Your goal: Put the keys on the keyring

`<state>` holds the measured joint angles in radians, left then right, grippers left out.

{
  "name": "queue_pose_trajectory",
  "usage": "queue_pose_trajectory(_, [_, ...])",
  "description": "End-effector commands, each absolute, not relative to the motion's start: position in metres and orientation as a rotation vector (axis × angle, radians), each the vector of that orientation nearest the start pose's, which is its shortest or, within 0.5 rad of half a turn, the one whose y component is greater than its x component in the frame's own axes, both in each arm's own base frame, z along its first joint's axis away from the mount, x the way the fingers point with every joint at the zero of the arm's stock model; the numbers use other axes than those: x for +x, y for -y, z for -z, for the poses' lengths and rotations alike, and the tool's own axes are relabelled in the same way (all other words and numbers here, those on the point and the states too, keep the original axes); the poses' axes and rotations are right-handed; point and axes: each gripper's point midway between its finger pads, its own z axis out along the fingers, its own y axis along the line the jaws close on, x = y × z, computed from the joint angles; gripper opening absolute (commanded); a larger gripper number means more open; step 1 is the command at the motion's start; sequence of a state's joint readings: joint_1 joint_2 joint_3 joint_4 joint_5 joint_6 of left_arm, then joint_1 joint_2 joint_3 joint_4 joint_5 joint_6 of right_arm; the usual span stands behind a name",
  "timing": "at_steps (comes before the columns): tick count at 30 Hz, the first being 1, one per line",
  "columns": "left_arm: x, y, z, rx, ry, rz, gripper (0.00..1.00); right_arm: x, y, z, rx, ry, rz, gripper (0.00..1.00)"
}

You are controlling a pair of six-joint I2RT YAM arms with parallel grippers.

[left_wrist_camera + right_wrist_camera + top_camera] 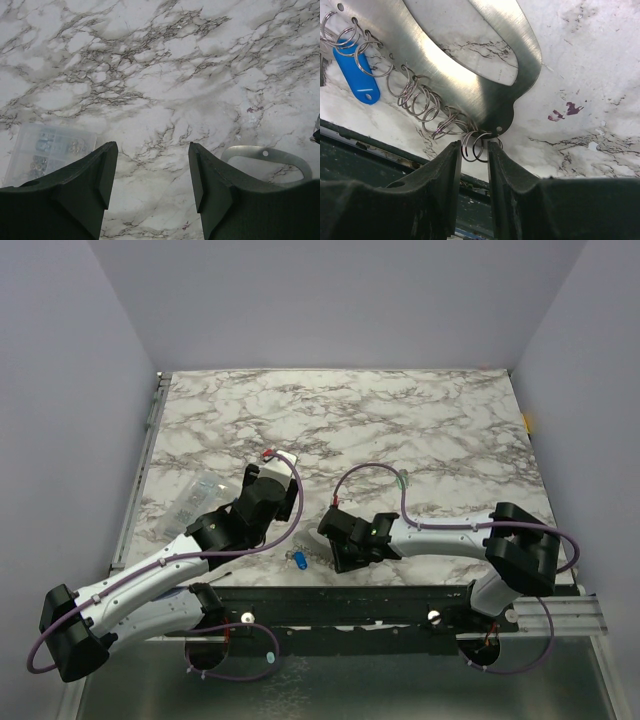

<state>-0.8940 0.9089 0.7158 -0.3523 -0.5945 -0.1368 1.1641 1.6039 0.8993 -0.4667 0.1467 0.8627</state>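
Thin wire ring (476,146) between right gripper's (472,146) narrow fingers, grip unclear, flat steel keyring (485,100) just beyond; left gripper (152,150) wide over marble (150,75).

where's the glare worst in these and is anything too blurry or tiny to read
Right wrist: strong glare on the keyring, bleaching the middle of its flat metal; the right gripper is dark and soft-edged up close. Left wrist: even light, but the clear box looks hazy. Top external: soft flat light, and the blue key is a mere speck.

Blue key (355,72), silver keyring (450,80), gry-veined wht table (400,420).
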Motion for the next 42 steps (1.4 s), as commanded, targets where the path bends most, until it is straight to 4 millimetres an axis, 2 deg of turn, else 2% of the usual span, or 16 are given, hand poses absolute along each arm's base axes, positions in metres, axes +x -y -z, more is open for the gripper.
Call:
queue_pose_trajectory(1, [0.248,0.16,-0.181,0.422,-1.971,0.03,0.65,0.129,-0.305,-0.027,-0.397,-2.728,-0.343,0.35])
queue_pose_trajectory(5, [0.249,0.159,-0.181,0.42,-1.971,0.029,0.65,0.128,-0.31,-0.031,-0.418,-2.718,-0.385,0.35])
queue_pose_trajectory(7, [0.248,0.159,-0.18,0.421,-1.972,0.027,0.65,0.129,-0.311,-0.036,-0.424,-2.703,-0.404,0.39])
queue_pose_trajectory(12, [0.245,0.165,-0.182,0.446,-1.959,0.077,0.65,0.142,-0.31,-0.066,-0.407,-2.598,-0.437,0.61])
queue_pose_trajectory(15, [0.241,0.178,-0.183,0.487,-1.948,0.16,0.65,0.153,-0.299,-0.084,-0.36,-2.523,-0.406,0.7])
queue_pose_trajectory(19, [0.232,0.2,-0.18,0.59,-1.95,0.248,0.65,0.164,-0.273,-0.095,-0.252,-2.456,-0.324,0.83])
queue_pose_trajectory(24, [0.209,0.238,-0.165,0.84,-1.939,0.308,0.63,0.178,-0.22,-0.102,-0.017,-2.36,-0.151,0.95])
queue_pose_trajectory(28, [0.18,0.274,-0.156,1.134,-1.851,0.338,0.63,0.187,-0.184,-0.109,0.128,-2.292,-0.137,0.96])
queue_pose_trajectory(31, [0.154,0.296,-0.144,1.35,-1.781,0.428,0.64,0.197,-0.16,-0.109,0.211,-2.285,-0.137,0.96])
queue_pose_trajectory(37, [0.123,0.332,-0.128,1.57,-1.678,0.549,0.62,0.211,-0.127,-0.113,0.286,-2.268,-0.122,0.96])
queue_pose_trajectory(42, [0.112,0.346,-0.111,1.674,-1.663,0.543,0.61,0.221,-0.11,-0.12,0.363,-2.247,-0.11,0.96])
